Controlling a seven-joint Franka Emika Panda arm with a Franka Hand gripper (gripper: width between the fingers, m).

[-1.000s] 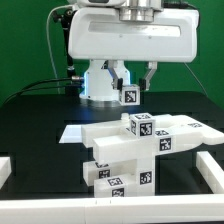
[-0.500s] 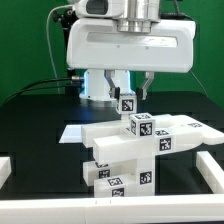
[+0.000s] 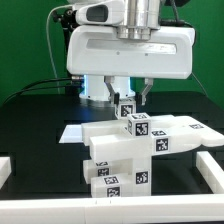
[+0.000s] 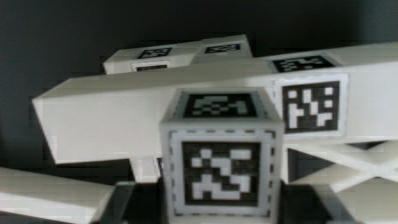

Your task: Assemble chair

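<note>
Green backdrop stood behind a black table (image 3: pixel 30 120), whose near and side edges were lined with white rails, and toward the middle of that table, somewhat nearer its front edge, sat the half-built chair (image 3: pixel 125 160): a stack of glossy white blocks and bars with black-and-white square tags on several faces, and a long bar reaching out toward the exterior view's right. Flat on the table behind it, on the exterior view's left, lay the marker board (image 3: pixel 72 132). Above the stack hung the white arm, and its gripper (image 3: pixel 128 103) was closed part-way on a small tagged white block (image 3: pixel 129 108), one finger on each side; the wrist view showed the same block (image 4: pixel 222 150) upright between the dark fingers (image 4: pixel 302 195), so the jaws were neither wide nor empty but clamped on that piece. The block sat on the top of the assembly, close behind another tagged cube (image 3: pixel 140 126) there, though whether the two were touching could not be told. Judging by this, the step in hand was seating the small block on the upper part of the chair. The next move would likely be to open the fingers and leave the block in place; a slight tilt or sideways offset could jam the piece or nudge the loose stack across the table.
</note>
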